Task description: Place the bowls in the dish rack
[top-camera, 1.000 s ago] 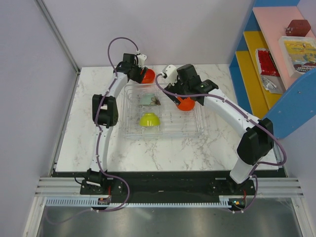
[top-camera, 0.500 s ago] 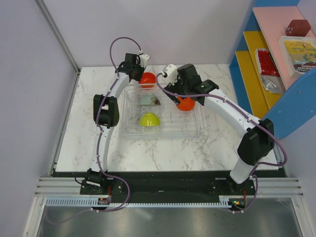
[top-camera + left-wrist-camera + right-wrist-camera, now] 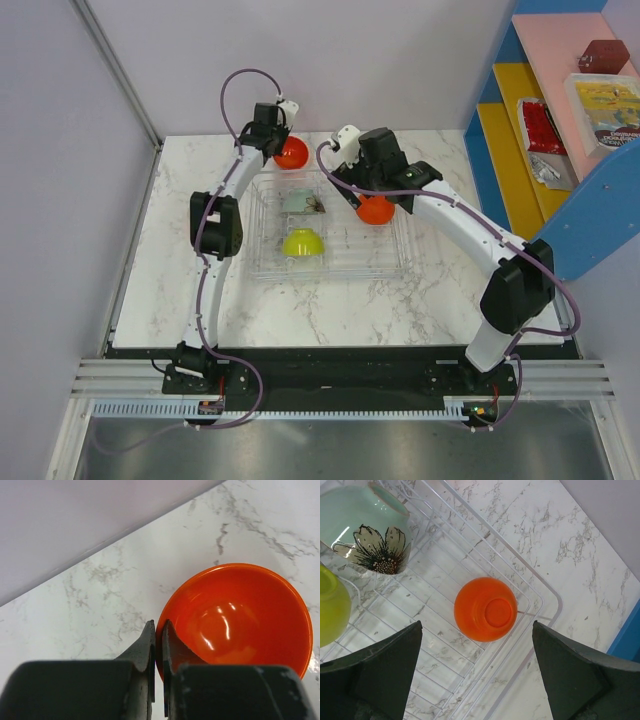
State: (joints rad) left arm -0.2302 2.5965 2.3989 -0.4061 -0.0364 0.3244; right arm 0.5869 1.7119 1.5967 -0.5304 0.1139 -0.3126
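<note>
Apparently left tool (image 3: pixel 158 635) pinches orange bowl (image 3: pixel 240 620) rim, near edge hidden; right tool (image 3: pixel 476 630) wide

The left arm (image 3: pixel 213 225) and right arm (image 3: pixel 455 224) are showing white tubular links between bulky black joint housings. A mauve cable (image 3: pixel 249 72) is running along each, looping free at both ends. The bases (image 3: pixel 190 363) are showing black. The left claw (image 3: pixel 156 630) and right claw (image 3: pixel 476 624) are showing dark, matte, wedge-shaped fingers.

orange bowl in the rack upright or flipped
Upside down: the orange bowl shows its round foot ring facing up, inside the dish rack.
</note>
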